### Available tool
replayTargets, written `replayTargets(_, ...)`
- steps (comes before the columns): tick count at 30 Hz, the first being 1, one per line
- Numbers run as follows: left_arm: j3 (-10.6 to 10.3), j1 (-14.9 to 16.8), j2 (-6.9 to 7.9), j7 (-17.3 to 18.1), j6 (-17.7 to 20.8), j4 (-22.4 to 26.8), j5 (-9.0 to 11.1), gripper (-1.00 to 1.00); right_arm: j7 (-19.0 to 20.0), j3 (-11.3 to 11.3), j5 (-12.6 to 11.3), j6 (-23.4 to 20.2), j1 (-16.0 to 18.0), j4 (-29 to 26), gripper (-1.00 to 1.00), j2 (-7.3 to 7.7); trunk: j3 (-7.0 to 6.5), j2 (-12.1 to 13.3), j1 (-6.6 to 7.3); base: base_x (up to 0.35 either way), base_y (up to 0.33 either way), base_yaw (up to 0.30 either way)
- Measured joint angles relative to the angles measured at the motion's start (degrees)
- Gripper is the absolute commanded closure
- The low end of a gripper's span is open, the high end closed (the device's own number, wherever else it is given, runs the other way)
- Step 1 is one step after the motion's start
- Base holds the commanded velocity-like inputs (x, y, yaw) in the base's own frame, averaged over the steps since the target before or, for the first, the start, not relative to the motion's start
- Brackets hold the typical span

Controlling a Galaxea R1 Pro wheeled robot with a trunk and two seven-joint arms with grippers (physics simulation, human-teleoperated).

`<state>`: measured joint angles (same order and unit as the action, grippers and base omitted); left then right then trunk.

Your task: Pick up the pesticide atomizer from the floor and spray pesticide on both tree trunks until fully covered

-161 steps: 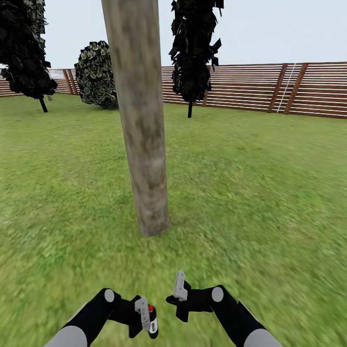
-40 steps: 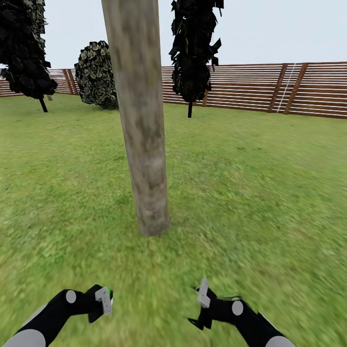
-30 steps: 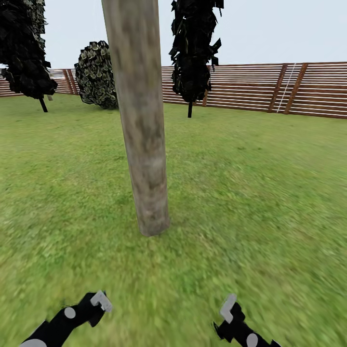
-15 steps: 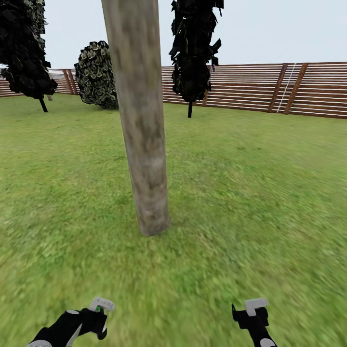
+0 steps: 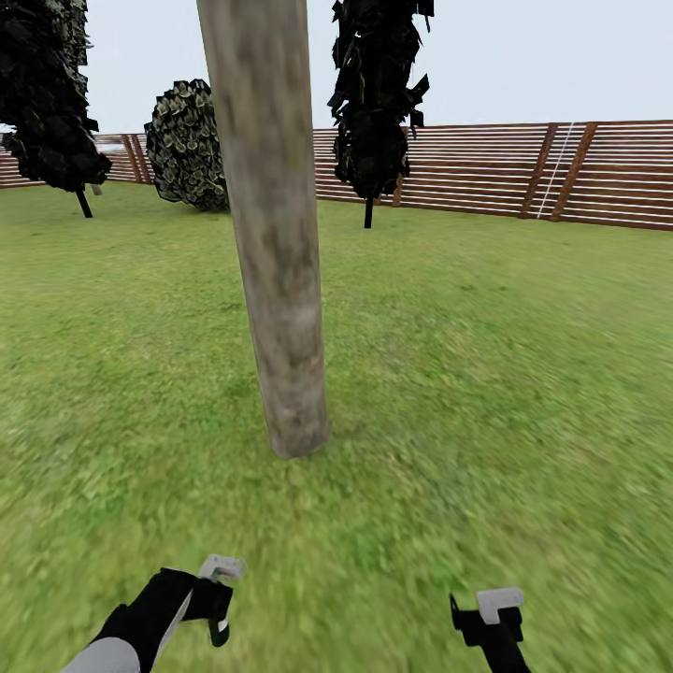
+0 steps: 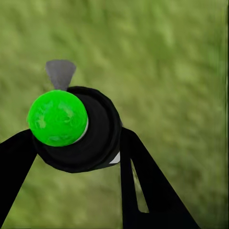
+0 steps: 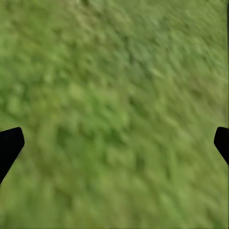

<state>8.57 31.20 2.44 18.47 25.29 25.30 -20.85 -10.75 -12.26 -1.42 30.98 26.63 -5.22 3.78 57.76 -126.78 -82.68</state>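
Left gripper (image 5: 217, 598) low, clamping pesticide atomizer (image 6: 76, 129) | right gripper (image 7: 114, 138) low, spread wide over floor (image 5: 486, 374)

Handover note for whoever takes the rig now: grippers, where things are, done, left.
Left gripper: shut on the atomizer, whose cap shows green; it sits low at the left of the head view.
Right gripper: open, nothing in it, over grass.
Trunk: straight ahead, base planted in the grass, bark grey-brown; no spray cover can be told.
Done: atomizer is off the ground and in the gripper.
Left: aim at this trunk and spray it fully, then find the second tree and do the same.
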Motion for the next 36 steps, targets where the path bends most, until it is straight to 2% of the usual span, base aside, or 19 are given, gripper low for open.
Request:
replayTargets(5,0.03,0.15,-0.55,0.19,2.65,1.90,0.09,1.00,0.13,-0.06,0.11,1.00,-0.27,0.14,-1.00,-0.32,0.00,0.00,0.00,0.000,0.000,0.000)
replayTargets(14,0.04,0.16,-0.54,0.33,2.96,3.28,0.07,1.00,0.35,-0.16,0.14,1.00,-0.84,3.22,-1.00,-0.68,0.00,0.00,0.03,0.240,-0.066,0.000)
replayTargets(19,0.21,0.16,-0.58,0.38,3.54,7.70,0.22,1.00,0.36,-0.17,0.14,0.96,-2.54,3.35,-1.00,-0.70,0.00,0.00,0.02,0.250,-0.178,0.000)
replayTargets(22,0.28,0.16,-0.79,0.47,6.73,10.36,0.26,1.00,0.36,-0.17,0.19,0.95,-2.93,3.35,-1.00,-0.70,0.00,0.00,0.01,0.091,-0.126,0.000)
replayTargets(26,0.21,0.15,-1.28,0.50,7.84,12.67,0.33,1.00,0.38,-0.17,0.20,0.93,-3.23,3.42,-1.00,-0.71,0.00,0.00,0.00,0.014,-0.020,0.000)
replayTargets(27,0.17,1.18,-2.94,1.06,14.02,17.98,0.60,1.00,0.38,-0.16,0.20,0.85,-3.61,3.44,-1.00,-0.71,0.01,0.00,0.00,0.000,0.000,0.000)
replayTargets(28,0.20,5.50,-3.00,1.33,14.20,18.98,0.39,1.00,0.38,-0.17,0.21,0.85,-3.65,3.44,-1.00,-0.71,-0.01,0.00,0.00,0.000,0.000,0.000)
replayTargets(29,0.16,6.42,-3.02,1.65,14.30,19.00,0.48,1.00,0.38,-0.17,0.21,0.85,-3.68,3.44,-1.00,-0.71,-0.01,0.00,0.00,0.000,0.000,0.000)
replayTargets(31,0.04,5.56,-3.24,1.85,14.35,18.95,0.25,1.00,0.38,-0.17,0.22,0.85,-3.73,3.44,-1.00,-0.71,0.00,0.00,0.00,0.000,0.000,0.000)
replayTargets(32,0.19,8.09,-4.89,2.27,14.69,18.99,0.53,1.00,0.42,-0.20,0.33,1.08,-3.80,2.52,-1.00,-1.62,0.01,0.01,-0.01,0.000,0.000,0.000)
replayTargets(33,0.36,9.36,-4.44,2.27,15.44,19.10,0.18,1.00,0.41,-0.03,0.22,1.11,-3.80,2.50,-1.00,-1.58,-0.01,0.00,0.00,0.000,0.000,0.000)
replayTargets(34,0.47,9.47,-3.35,2.29,15.91,19.09,-0.45,1.00,0.40,-0.10,0.22,1.11,-3.80,2.52,-1.00,-1.54,0.00,0.00,0.00,0.000,0.000,0.000)
replayTargets(35,0.66,9.56,-2.18,2.46,16.28,19.10,-0.35,1.00,0.40,-0.14,0.22,1.11,-3.80,2.51,-1.00,-1.52,0.00,0.00,0.00,0.000,0.000,0.000)
replayTargets(36,0.64,9.58,-1.63,2.76,16.49,19.10,0.01,1.00,0.40,-0.12,0.22,1.11,-3.81,2.51,-1.00,-1.51,0.00,0.00,0.00,0.000,0.000,0.000)
